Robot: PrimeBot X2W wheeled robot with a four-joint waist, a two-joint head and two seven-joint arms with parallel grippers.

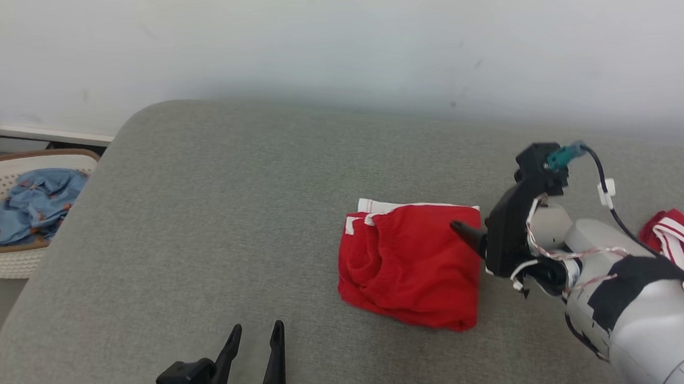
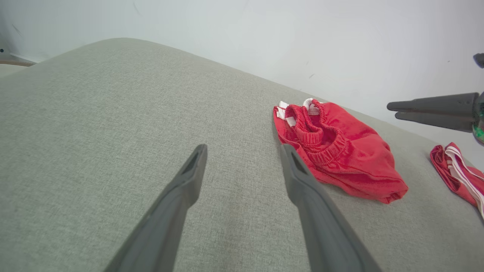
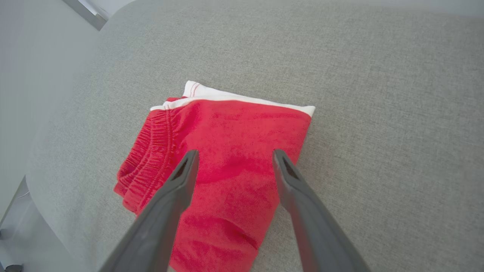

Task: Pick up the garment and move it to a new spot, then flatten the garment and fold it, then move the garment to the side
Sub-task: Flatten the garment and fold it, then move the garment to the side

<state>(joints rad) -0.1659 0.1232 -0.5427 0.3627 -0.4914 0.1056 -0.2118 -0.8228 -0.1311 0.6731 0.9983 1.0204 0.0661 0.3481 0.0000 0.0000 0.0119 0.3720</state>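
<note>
Folded red garment (image 1: 406, 269) sits on the grey cushion (image 1: 198, 228), about 5 o'clock from centre in the head view. The right gripper (image 3: 235, 155) hovers over its 3 o'clock edge, fingers spread wide and holding nothing. The left gripper (image 1: 257, 328) is spread too, idle at 7 o'clock. For the move aside, I'd pinch every layer at the fold, lift low and keep the stack square.

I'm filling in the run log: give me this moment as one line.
garment: folded, on grey cushion | right gripper: open over garment | left gripper: open, empty | pending: move aside
</note>
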